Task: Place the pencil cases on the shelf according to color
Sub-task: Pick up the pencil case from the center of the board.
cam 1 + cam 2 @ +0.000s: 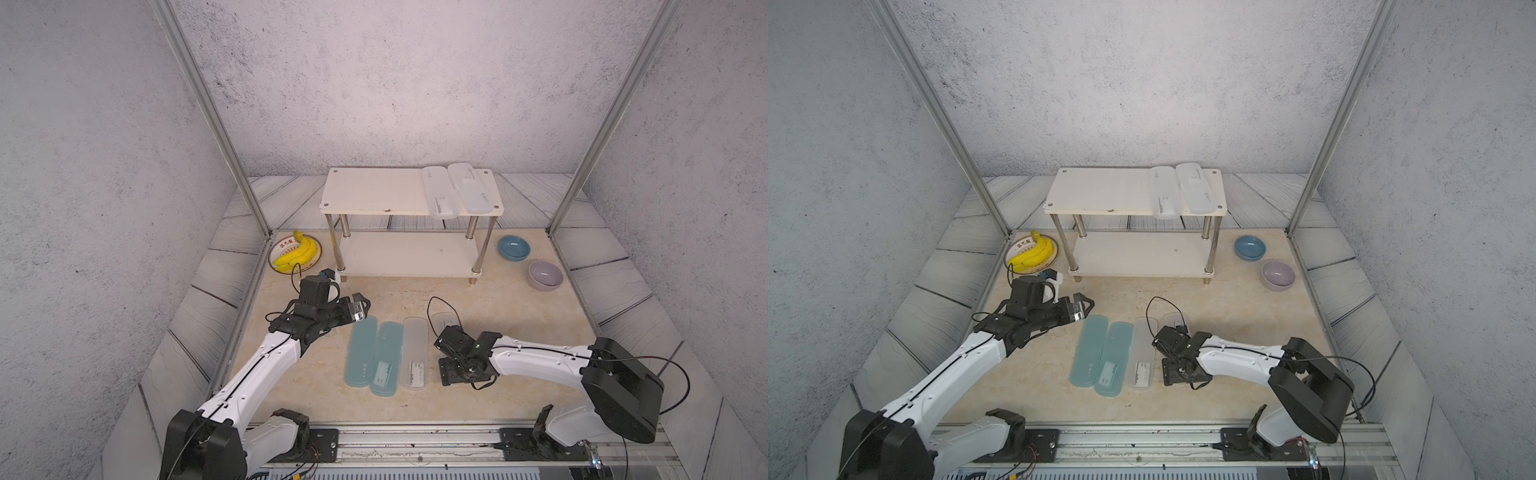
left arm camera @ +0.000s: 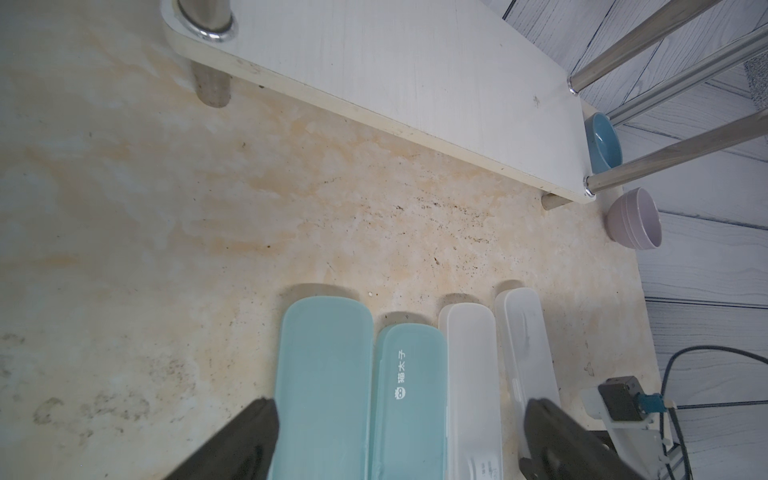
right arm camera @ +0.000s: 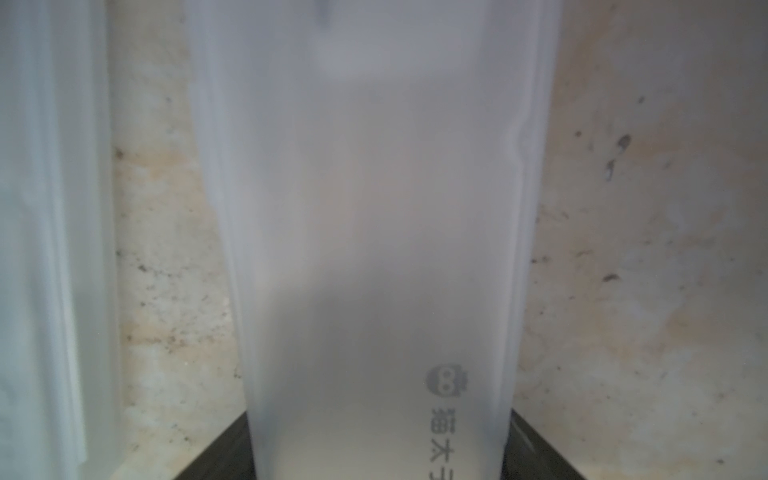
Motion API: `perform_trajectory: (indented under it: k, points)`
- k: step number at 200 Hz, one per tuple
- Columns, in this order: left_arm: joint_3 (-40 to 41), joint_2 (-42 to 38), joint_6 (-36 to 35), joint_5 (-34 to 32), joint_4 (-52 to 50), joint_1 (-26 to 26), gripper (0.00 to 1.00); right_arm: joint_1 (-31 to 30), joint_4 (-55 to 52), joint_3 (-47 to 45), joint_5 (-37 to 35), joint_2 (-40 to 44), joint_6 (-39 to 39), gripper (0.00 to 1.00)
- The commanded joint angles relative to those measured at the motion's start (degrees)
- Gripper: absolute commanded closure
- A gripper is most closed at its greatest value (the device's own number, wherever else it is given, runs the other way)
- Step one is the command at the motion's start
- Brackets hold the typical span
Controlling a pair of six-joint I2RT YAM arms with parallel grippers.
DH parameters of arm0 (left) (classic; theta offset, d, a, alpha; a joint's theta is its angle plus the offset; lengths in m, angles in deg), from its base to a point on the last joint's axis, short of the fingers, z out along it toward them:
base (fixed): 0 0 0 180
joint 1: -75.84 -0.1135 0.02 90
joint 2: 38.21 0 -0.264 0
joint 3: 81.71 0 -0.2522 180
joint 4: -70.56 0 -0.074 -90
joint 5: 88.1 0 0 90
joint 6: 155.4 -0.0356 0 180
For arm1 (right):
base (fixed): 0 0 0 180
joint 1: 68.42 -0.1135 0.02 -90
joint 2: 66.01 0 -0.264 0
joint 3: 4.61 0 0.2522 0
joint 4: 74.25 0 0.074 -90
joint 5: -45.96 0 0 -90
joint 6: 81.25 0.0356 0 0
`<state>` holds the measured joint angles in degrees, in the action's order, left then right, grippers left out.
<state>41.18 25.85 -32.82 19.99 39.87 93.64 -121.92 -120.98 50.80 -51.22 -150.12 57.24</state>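
Six flat rounded plastic pencil cases [image 1: 414,353]: two frosted white [image 1: 440,195] on the top board, right end, of white two-tier shelf [image 1: 374,191]; two teal [image 1: 361,351], two frosted toward front edge of counter [image 1: 498,316]. Probably light, stiff, slick: pinch across width. Left hand [image 1: 360,309] open; right hand [image 3: 379,453] straddles rightmost case [image 3: 374,208], grip unclear.
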Motion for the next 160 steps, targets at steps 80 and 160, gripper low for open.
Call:
perform_trajectory:
  k: [80, 160]
  points:
    - [-0.9, -2.5, -2.6, -2.5, -2.1, 0.1, 0.01, -1.0, -11.0, 4.5, -4.5, 7.5, -2.5, 0.38]
    - [-4.1, -6.9, -5.1, -6.7, -1.6, 0.1, 0.01, -1.8, -18.8, 23.0, -7.9, 19.1, -16.5, 0.39]
